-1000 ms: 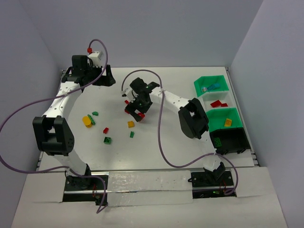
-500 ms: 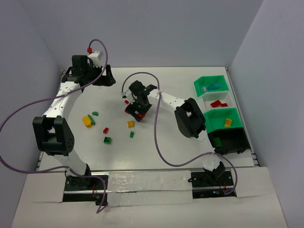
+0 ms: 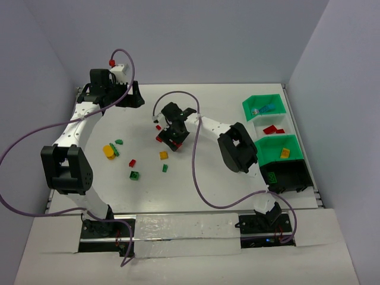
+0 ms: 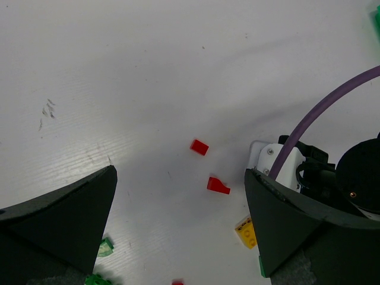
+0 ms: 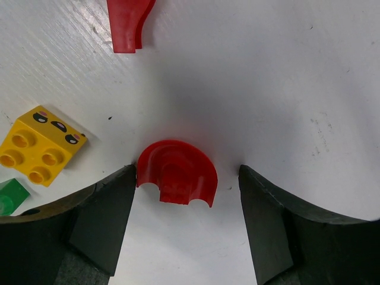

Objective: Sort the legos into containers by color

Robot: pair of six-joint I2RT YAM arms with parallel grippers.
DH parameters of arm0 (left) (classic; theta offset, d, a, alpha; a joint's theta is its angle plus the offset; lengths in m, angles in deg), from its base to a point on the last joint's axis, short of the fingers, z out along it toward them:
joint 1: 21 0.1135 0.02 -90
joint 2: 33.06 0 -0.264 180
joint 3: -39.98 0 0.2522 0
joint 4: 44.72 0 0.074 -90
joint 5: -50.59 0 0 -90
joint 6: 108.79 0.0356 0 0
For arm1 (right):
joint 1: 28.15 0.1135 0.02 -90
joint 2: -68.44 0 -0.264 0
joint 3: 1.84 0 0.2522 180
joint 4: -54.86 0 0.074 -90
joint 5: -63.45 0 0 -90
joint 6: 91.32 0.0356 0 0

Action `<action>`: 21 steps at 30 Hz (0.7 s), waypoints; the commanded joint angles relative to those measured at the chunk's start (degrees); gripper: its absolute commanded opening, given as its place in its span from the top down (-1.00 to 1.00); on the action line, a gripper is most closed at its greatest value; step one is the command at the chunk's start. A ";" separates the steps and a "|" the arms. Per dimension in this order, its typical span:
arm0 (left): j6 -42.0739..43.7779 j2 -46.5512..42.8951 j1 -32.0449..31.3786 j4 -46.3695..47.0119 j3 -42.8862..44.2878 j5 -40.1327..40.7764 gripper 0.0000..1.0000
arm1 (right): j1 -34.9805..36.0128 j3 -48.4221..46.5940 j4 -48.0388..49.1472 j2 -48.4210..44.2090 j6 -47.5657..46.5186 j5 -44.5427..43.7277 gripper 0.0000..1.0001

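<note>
A red arched lego (image 5: 176, 178) lies on the white table between the fingers of my right gripper (image 5: 187, 171). The left finger touches its edge and the right finger stands a little apart, so the gripper is open around it. In the top view my right gripper (image 3: 168, 136) is low at mid-table. My left gripper (image 3: 127, 98) hangs open and holds nothing at the far left; in its own view the left gripper (image 4: 181, 231) looks down on two red legos (image 4: 199, 146) and a yellow one (image 4: 246, 231). The containers (image 3: 264, 97) stand in a row along the right edge.
Loose legos lie left of centre: yellow (image 3: 108, 151), green (image 3: 135, 174), red (image 3: 132, 161), another yellow (image 3: 163, 155). Beside the right gripper are a red piece (image 5: 127, 24) and a yellow brick (image 5: 41, 144). The bins hold blue, red, yellow and green pieces.
My right gripper has shifted slightly left and down over the red arched lego, and its jaws have narrowed around it. The left arm has not moved.
</note>
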 commanded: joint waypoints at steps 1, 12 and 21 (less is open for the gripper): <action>-0.57 -0.80 0.36 0.64 0.56 -1.68 -0.97 | 0.61 3.65 1.89 -0.80 0.58 -1.21 -0.49; 0.22 0.42 0.36 0.28 2.22 -2.27 -0.96 | -1.16 7.49 3.32 -9.22 -1.11 1.42 0.19; -0.55 1.43 0.28 1.70 2.66 -3.42 -0.96 | -15.15 9.73 -1.32 -24.39 -0.70 7.01 0.18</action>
